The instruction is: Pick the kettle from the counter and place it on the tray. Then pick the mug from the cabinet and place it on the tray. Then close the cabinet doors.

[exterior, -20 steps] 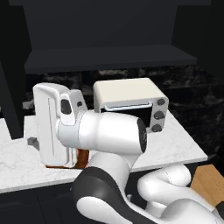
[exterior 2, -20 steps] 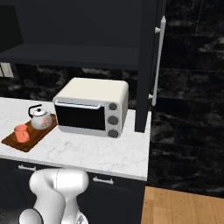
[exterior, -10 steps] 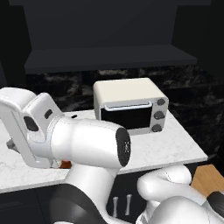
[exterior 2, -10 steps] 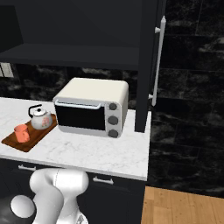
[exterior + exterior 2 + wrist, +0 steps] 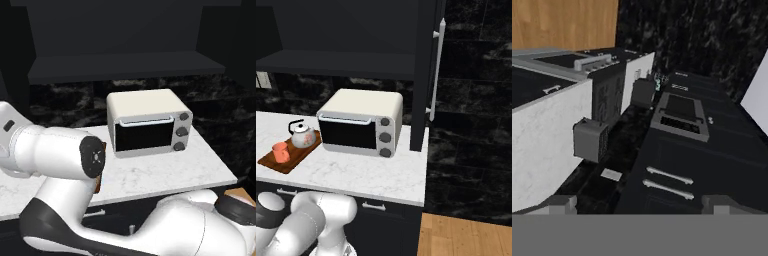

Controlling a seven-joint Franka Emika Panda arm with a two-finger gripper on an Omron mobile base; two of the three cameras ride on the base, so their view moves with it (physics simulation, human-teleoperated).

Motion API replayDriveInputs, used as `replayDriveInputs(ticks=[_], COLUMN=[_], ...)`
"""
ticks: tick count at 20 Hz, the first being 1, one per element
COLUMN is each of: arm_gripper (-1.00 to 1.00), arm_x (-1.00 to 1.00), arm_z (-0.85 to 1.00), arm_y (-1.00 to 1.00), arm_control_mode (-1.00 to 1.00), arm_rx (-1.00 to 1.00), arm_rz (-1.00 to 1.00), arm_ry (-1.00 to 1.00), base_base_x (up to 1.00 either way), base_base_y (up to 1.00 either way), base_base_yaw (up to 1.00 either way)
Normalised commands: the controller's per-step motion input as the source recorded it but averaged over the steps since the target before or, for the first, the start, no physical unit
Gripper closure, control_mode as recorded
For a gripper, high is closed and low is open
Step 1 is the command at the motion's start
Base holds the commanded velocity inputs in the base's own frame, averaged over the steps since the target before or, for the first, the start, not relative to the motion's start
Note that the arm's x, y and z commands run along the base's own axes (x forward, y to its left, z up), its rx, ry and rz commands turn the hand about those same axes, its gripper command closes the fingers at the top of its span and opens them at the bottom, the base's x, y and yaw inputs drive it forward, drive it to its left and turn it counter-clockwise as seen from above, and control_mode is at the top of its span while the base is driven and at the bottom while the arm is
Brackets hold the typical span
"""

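Kettle point(image 5: 303, 136) and mug point(image 5: 280, 152) both sit on the tray point(image 5: 287, 161), kettle at the far end, mug at the near end, apart from each other. Tray lies on the counter point(image 5: 376, 175), left of the toaster oven point(image 5: 362, 121) and near it. Cabinet point(image 5: 341, 30) above stands open, its shelf point(image 5: 125, 66) dark; the right door point(image 5: 427, 70) is swung out edge-on, silver handle point(image 5: 436, 70) showing. Gripper point(image 5: 643, 205) tips sit wide apart at the bottom of the hand view, nothing between them, facing dark drawer fronts
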Motion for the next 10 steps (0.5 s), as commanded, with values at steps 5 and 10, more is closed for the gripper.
replayDriveInputs(ticks=[5, 10], arm_gripper=[-1.0, -1.0], arm_x=[0.39, 0.38], arm_z=[-0.26, -0.3], arm_y=[0.27, 0.03], arm_control_mode=[-1.0, -1.0], arm_rx=[-0.01, 0.02], arm_rz=[-0.07, -0.12], arm_ry=[-0.02, 0.0], base_base_x=[0.0, 0.0], base_base_y=[0.0, 0.0], base_base_yaw=[0.0, 0.0])
